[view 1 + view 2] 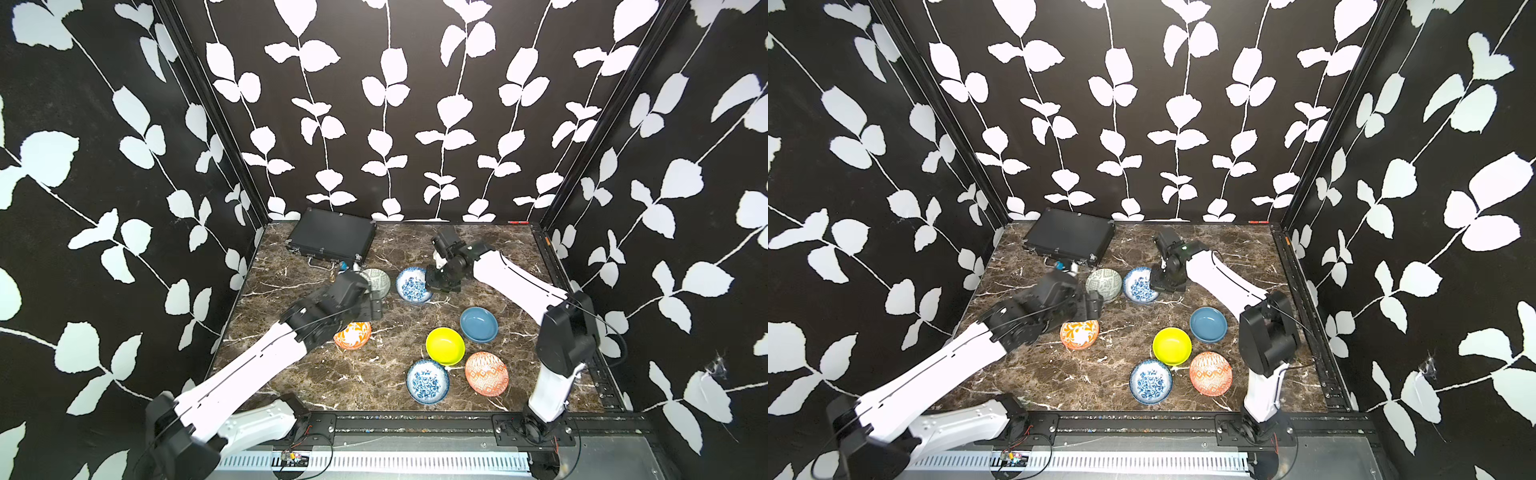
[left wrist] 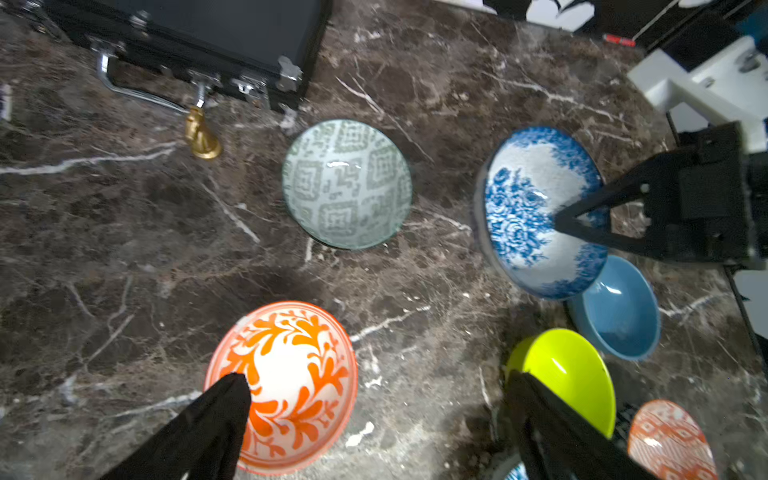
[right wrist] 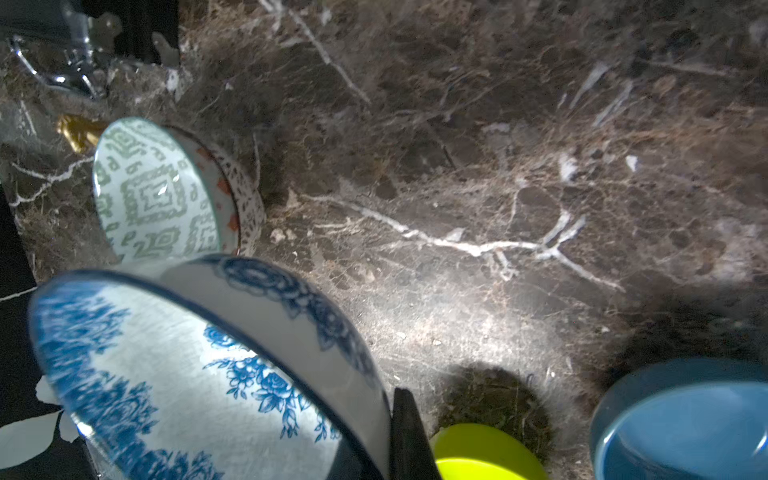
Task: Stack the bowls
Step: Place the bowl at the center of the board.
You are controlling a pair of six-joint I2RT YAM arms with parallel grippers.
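One pair looks done: the pale bowl (image 3: 153, 195) sits nested in a speckled bowl (image 3: 251, 199), near the case (image 1: 330, 239). Your right jaws pinch the rim of a tilted floral bowl (image 1: 412, 284) just beside that pair; your left jaws hang spread wide, empty. Loose on the bench (image 1: 311, 374): leafy orange bowl (image 1: 353, 334), yellow bowl (image 1: 444, 345), blue bowl (image 1: 478, 324), diamond orange bowl (image 1: 486, 373), second floral bowl (image 1: 427, 381). Only the right wrist view shows you the speckled bowl; top views hide it.

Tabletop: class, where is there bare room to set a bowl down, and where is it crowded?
Bare marble lies between the orange-leaf bowl, the front floral bowl and the front rail; also the far right corner. Crowded: the yellow bowl, blue bowl, orange-diamond bowl cluster.
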